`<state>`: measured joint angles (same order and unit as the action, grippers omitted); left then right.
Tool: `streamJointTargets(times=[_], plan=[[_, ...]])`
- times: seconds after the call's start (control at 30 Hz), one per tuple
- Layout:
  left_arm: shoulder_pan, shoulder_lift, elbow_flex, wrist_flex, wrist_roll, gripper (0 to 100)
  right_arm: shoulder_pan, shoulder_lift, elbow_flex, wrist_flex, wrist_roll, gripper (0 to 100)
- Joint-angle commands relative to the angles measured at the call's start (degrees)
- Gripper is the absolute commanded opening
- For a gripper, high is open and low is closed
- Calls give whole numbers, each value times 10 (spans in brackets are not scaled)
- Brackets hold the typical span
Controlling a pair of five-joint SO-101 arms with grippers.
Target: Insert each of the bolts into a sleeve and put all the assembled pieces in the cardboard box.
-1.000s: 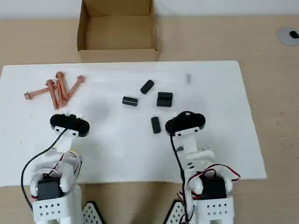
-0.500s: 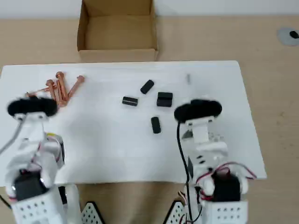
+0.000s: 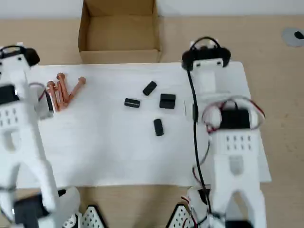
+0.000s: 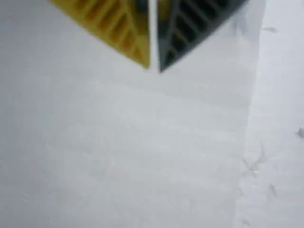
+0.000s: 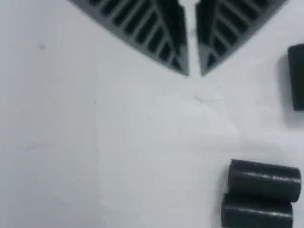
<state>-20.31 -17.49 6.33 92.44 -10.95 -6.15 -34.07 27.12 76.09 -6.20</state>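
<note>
My right gripper (image 5: 193,72) is pinched nearly shut; two touching sleeves (image 5: 263,181) lie near its tips, apart from them. My left gripper (image 4: 153,66) is closed above the white sheet (image 4: 118,152).

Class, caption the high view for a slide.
Copper bolts and black sleeves lie apart on a white sheet near the cardboard box.

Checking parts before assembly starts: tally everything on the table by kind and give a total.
Copper bolts: 3 in plain sight; an arm covers the pile's edge, so there may be more.
Black sleeves: 5, two of them lying side by side.
Cardboard box: 1
Total: 9 counted.
</note>
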Motion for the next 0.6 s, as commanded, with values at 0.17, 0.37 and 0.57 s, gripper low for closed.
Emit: streamJointTargets(times=[0.17, 0.37, 0.57], plan=[[-9, 206, -206, 4, -32, 41, -96, 164, -95, -10, -9, 12], [-25, 364, -316, 5, -47, 88, -117, 248, -165, -10, -9, 12], [-40, 486, -409, 5, -59, 88, -116, 313, -210, -10, -9, 11]])
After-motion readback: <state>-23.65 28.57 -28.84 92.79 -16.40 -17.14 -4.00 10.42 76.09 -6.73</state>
